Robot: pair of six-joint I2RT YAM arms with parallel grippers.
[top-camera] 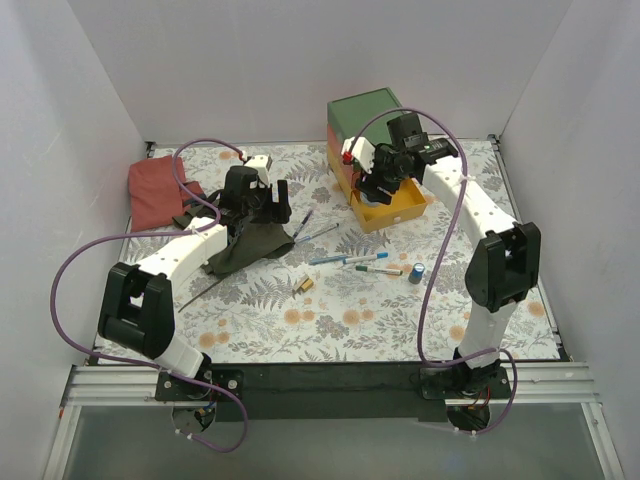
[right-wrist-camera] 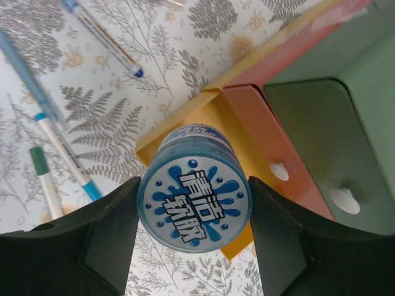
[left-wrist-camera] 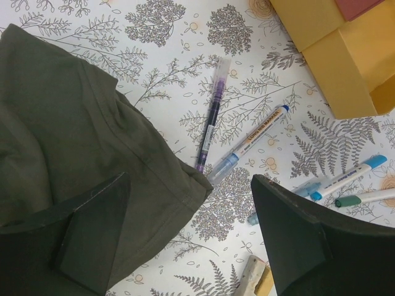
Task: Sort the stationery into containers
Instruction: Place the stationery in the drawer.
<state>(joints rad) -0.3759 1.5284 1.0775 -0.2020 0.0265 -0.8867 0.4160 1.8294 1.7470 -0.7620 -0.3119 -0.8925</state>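
My right gripper (top-camera: 383, 182) is shut on the round blue-white tin (right-wrist-camera: 194, 206) and holds it over the pulled-out yellow drawer (top-camera: 397, 208) of the green-topped chest (top-camera: 365, 115). In the right wrist view both fingers (right-wrist-camera: 111, 228) press the tin's sides, with the drawer's wall (right-wrist-camera: 179, 132) below. My left gripper (top-camera: 262, 204) is open and empty, its jaws (left-wrist-camera: 190, 180) astride the edge of the dark green cloth (left-wrist-camera: 74, 135). A purple pen (left-wrist-camera: 212, 114), white markers (left-wrist-camera: 250, 142), a blue cylinder (top-camera: 416, 272) and a brass piece (top-camera: 305, 285) lie on the mat.
The red cloth (top-camera: 160, 190) lies at the back left. The red-orange drawer (right-wrist-camera: 259, 117) and green drawer (right-wrist-camera: 315, 135) are shut, with their white knobs showing. A thin dark rod (top-camera: 205, 290) lies near the left arm. White walls enclose the table on three sides.
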